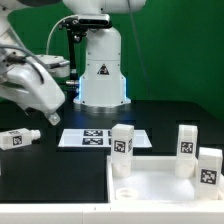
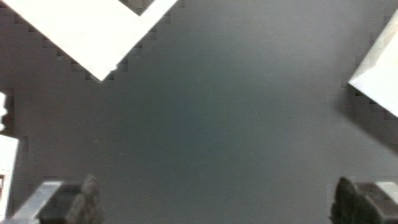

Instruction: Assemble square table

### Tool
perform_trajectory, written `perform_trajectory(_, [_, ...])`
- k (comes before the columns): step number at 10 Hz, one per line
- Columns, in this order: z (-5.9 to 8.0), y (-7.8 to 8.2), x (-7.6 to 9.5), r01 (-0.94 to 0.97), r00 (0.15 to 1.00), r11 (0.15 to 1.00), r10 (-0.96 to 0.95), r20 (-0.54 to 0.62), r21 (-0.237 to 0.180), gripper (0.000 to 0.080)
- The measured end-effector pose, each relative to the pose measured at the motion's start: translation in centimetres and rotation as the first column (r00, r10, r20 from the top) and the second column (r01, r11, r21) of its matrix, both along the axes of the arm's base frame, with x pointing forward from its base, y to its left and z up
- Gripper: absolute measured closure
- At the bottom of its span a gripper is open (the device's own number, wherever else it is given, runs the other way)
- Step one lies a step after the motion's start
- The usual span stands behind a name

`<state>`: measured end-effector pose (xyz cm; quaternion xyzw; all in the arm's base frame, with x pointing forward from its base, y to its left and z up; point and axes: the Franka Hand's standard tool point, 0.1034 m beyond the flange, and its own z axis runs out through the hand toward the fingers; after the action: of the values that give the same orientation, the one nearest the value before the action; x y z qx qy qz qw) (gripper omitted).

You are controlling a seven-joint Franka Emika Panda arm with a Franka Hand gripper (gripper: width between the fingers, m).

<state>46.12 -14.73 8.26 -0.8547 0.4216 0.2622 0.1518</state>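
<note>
The white square panel (image 1: 150,190) with its raised rim lies at the front on the exterior view's right. Three chunky white legs stand upright on it, each with a tag: one at its left corner (image 1: 122,148), one further right (image 1: 187,147) and one at the right edge (image 1: 209,168). A fourth leg (image 1: 18,138) lies on its side on the black table at the exterior view's left. My gripper (image 1: 48,112) hangs blurred above the table, close to that loose leg. In the wrist view my gripper (image 2: 214,200) is open, with only dark table between the fingers (image 2: 63,203).
The marker board (image 1: 95,138) lies flat behind the panel. The robot's white base (image 1: 102,75) stands at the back centre. In the wrist view a white corner (image 2: 111,35) and a white edge (image 2: 377,90) show; I cannot tell what they belong to.
</note>
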Motion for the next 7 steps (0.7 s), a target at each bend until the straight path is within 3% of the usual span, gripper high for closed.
perform_trajectory(1, [0.1, -0.4, -1.3, 0.000, 0.998, 0.997, 0.005, -0.065, 0.081, 0.0151])
perform_trajectory(2, [0.3, -1.7, -2.7, 0.010, 0.992, 0.987, 0.010, -0.122, 0.161, 0.0151])
perform_trajectory(4, [0.4, -3.2, -4.3, 0.056, 0.978, 0.966, -0.003, -0.206, 0.251, 0.0151])
perform_trajectory(7, [-0.1, -3.4, -4.2, 0.054, 0.977, 0.966, 0.002, -0.215, 0.253, 0.0151])
